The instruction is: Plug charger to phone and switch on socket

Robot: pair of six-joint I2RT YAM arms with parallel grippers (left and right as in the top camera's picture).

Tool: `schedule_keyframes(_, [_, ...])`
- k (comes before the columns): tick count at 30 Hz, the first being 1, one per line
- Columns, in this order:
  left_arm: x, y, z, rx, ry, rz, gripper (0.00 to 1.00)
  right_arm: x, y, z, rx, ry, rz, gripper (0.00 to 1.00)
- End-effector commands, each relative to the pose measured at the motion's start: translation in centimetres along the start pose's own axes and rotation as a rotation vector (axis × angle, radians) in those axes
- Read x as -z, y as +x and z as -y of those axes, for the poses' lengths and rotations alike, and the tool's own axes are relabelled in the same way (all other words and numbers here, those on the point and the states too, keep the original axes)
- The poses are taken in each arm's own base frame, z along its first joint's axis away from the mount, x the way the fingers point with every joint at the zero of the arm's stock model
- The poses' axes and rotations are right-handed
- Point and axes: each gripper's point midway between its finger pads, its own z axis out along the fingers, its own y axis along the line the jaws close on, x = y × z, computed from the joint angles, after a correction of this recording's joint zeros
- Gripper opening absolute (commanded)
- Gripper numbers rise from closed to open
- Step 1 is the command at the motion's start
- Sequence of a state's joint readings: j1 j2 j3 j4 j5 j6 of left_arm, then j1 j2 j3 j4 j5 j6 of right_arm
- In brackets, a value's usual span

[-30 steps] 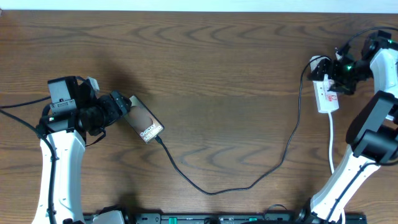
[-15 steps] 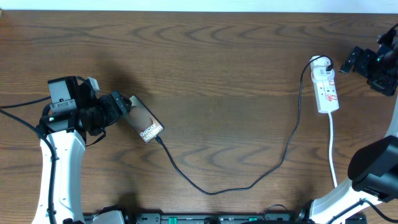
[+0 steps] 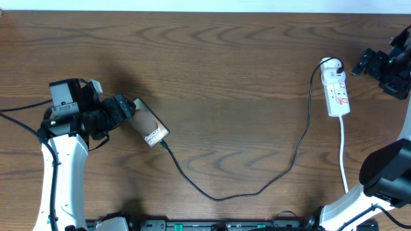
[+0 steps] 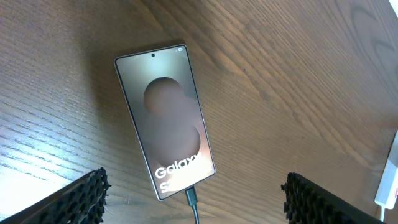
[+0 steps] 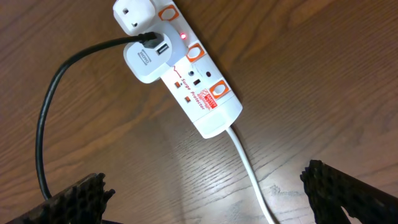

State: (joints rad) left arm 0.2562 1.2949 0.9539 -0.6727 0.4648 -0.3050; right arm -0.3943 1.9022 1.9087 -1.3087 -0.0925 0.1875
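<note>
Retraction of my right tool point(image 3: 363, 62), jaws wide, from the power strip point(image 5: 199, 93) exposes its red lamp point(image 5: 184, 35) lit. Charger plug point(image 4: 189, 196) sits in the phone point(image 4: 165, 118) beside my wide left tool point(image 3: 124, 109). Task appears complete.

Ground: wooden table point(image 3: 225, 77), dark brown, grain running side to side, spread under and ahead of both pincers.

Below the left pincer point(image 4: 196, 190) the wood reads lighter, with a pale sheen on the grain close by one finger. From overhead, a soft dark shadow lies on the wood just beyond this pincer.

Well ahead of the right pincer point(image 5: 205, 180), at the far edge of its wrist view: a white plug-top point(image 5: 133, 15), rounded, lying flat.

Far side, beyond both pincers: a pale strip point(image 3: 205, 5) along the table's edge.

Near side, behind both pincers: a black rail point(image 3: 225, 226) with small green marks.
</note>
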Motion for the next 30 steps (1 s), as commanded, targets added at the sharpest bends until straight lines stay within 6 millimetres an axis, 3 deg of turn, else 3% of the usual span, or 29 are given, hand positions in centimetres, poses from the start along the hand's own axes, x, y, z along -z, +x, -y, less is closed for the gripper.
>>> schedule_keyframes(1, [0.2,-0.1,-0.2,-0.025,-0.01,0.012,0.88,0.0,-0.1,0.2,-0.017,0.012,0.002,0.99])
schedule_keyframes(7, [1.9,-0.4,0.7,-0.05,0.01,0.067,0.88,0.0,-0.1,0.2,-0.017,0.012,0.002,0.99])
schedule_keyframes(12, [5.2,-0.6,0.9,-0.109,-0.043,0.221,0.88,0.0,-0.1,0.2,-0.017,0.012,0.002,0.99])
schedule_keyframes(19, [8.0,3.1,1.2,-0.176,-0.05,0.276,0.88,0.0,0.0,0.2,-0.017,0.012,0.002,0.99])
schedule_keyframes(30, [10.8,1.0,4.5,-0.379,0.196,0.855,0.88,0.0,0.0,0.2,-0.017,0.012,0.002,0.99])
